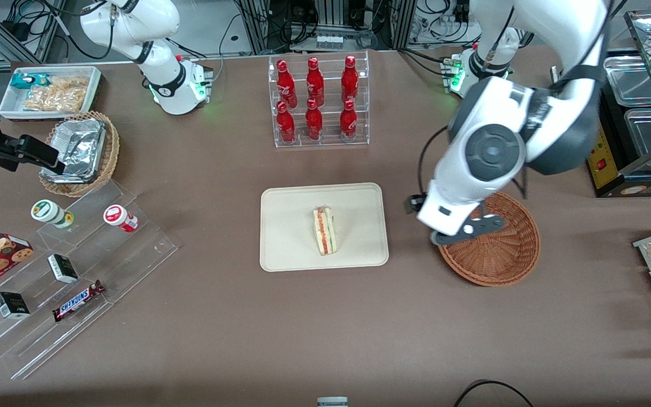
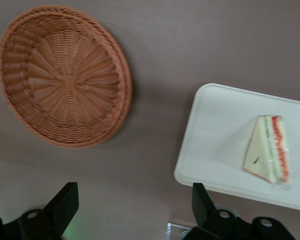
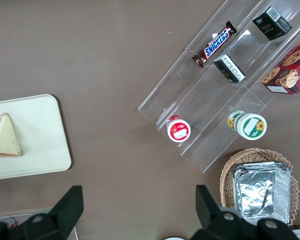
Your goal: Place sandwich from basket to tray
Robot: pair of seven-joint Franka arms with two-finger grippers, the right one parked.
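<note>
The sandwich (image 1: 324,230) lies flat on the tray (image 1: 286,249), near the middle of it. The basket (image 1: 506,257) has nothing in it. So the main job looks done, and the step in hand seems to be the arm moving off after the drop.

The pincer (image 2: 135,207) hangs above the bare desk (image 2: 155,60), between the basket and the tray. Its two fingers (image 2: 65,202) are spread wide, and nothing is held between them. The sandwich sits off to the tray side of the pincer, well apart from it and lower down. The basket sits off to the other way, also apart from it (in the front view the arm's bulk covers part of the basket's rim).

What comes next should be easy, I think: lift up and pull away without bumping the tray or the basket. The pincer need not close on anything. The sandwich looks steady where it lies, with its red, green and pale layers showing along the cut edge.
</note>
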